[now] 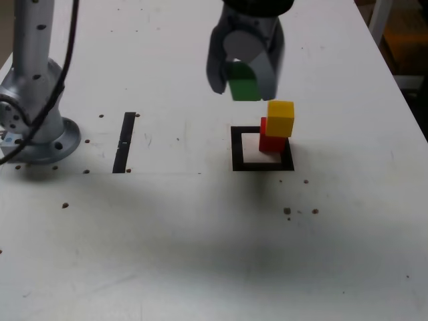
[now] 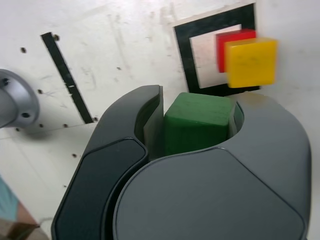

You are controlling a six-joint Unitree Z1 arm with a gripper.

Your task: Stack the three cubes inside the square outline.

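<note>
The gripper hangs above the white table, its jaws clamped on the green cube. In the exterior view, the yellow cube sits atop the red cube at about five o'clock from the gripper. That pair stands at the two-o'clock corner of the square outline. A black strip lies well off at nine o'clock, near the arm's base.

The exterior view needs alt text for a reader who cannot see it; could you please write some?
A grey gripper holds a green cube above a white table. Below, toward the exterior view's right, a yellow cube sits on a red cube at a black square outline.
</note>
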